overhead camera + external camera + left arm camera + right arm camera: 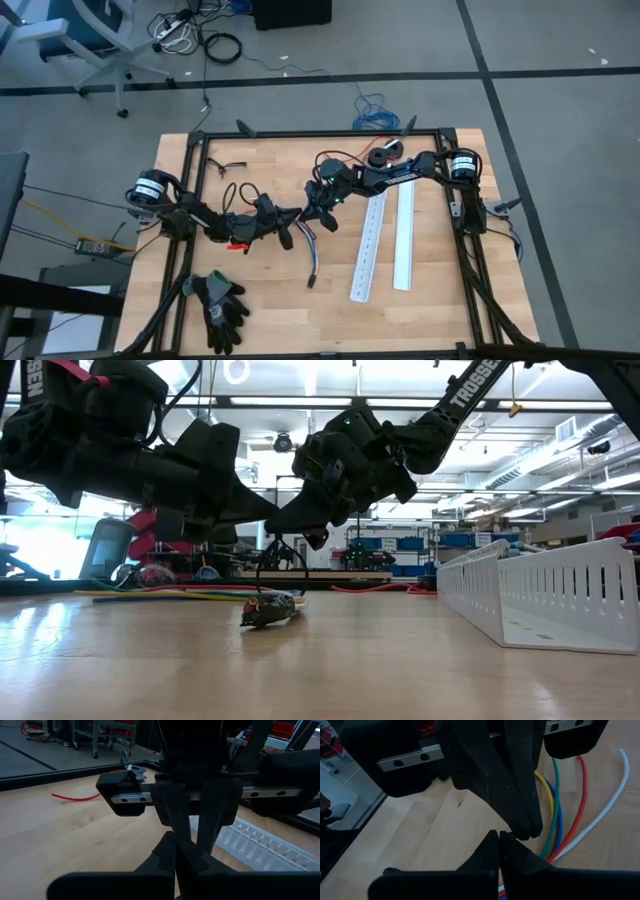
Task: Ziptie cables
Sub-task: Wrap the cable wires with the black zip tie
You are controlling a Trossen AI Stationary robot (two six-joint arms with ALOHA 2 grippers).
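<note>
Where the black frame [200,190] borders the wooden bench [270,300], both dark arms reach inward and meet near the middle. White "TROSSEN" lettering reads along the right arm [470,388] in the low view, and part of the same lettering shows on the left arm at that picture's upper corner. One long white slotted cable duct, open side up, and its smooth white cover lie side by side on the right half of the bench, with nothing visible in the duct. The near middle of the bench is bare wood, giving open room between the duct and its cover and a pair of dark work gloves [220,305] at the near left edge. The left tool [288,228] and the right tool [322,213] hang well above the surface, nose to nose, each with its fingers pressed together and nothing seen between them. The cables [312,255] lie loose on the bench below the two tools, their coloured strands running toward the near edge to a dark end. A black spool [385,152] sits near the far edge.
</note>
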